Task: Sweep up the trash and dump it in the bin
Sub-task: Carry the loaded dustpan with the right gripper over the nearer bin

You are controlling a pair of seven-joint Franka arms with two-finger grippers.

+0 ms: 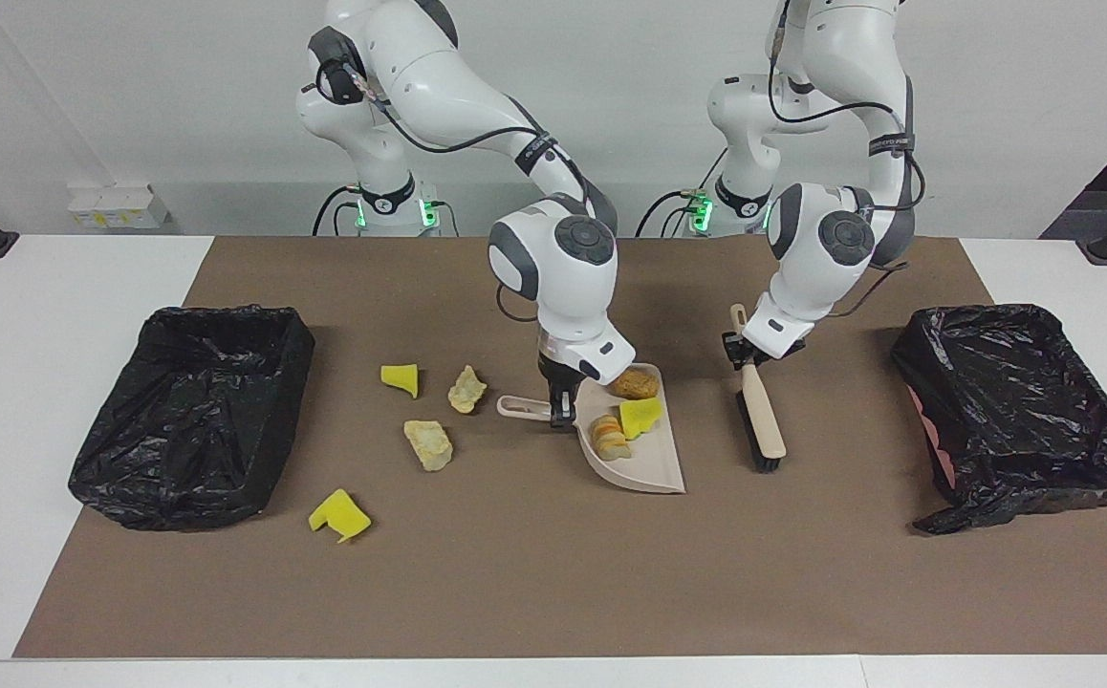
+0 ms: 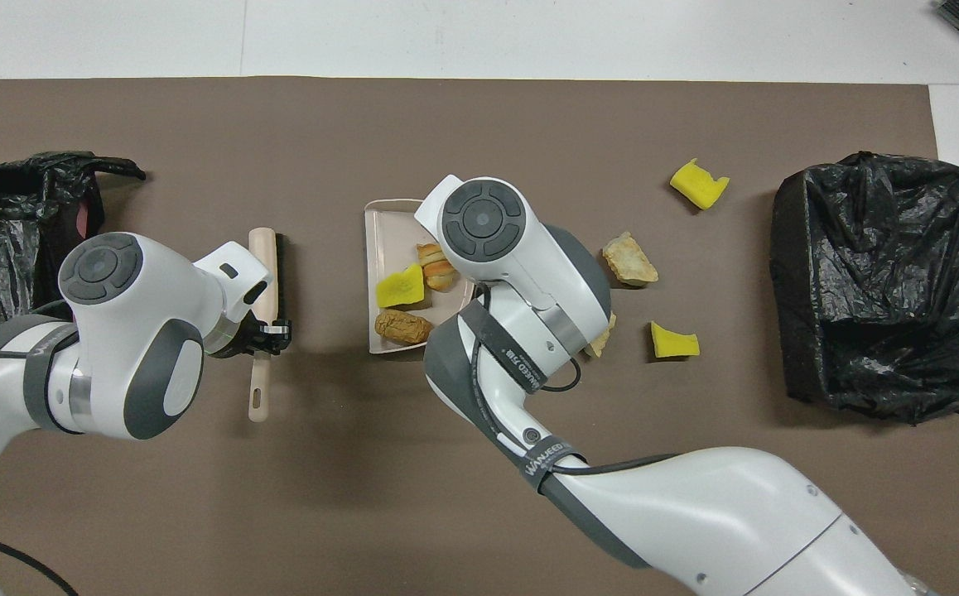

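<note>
My right gripper (image 1: pixel 561 406) is shut on the handle of the beige dustpan (image 1: pixel 654 473), which is held above the mat; my arm hides the gripper in the overhead view. The pan (image 2: pixel 384 228) holds an orange-brown lump (image 1: pixel 633 384), a yellow sponge piece (image 1: pixel 640 417) and a striped beige lump (image 1: pixel 608 438). Loose trash lies beside the pan toward the right arm's end: two yellow sponge pieces (image 1: pixel 401 377) (image 1: pixel 339 515) and two beige lumps (image 1: pixel 466 389) (image 1: pixel 428 444). My left gripper (image 1: pixel 740 352) is shut on the beige brush (image 1: pixel 764 420), whose bristles touch the mat.
One black bag-lined bin (image 1: pixel 195 411) stands at the right arm's end of the brown mat, another (image 1: pixel 1022 411) at the left arm's end. Bare mat stretches farther from the robots than the pan and brush.
</note>
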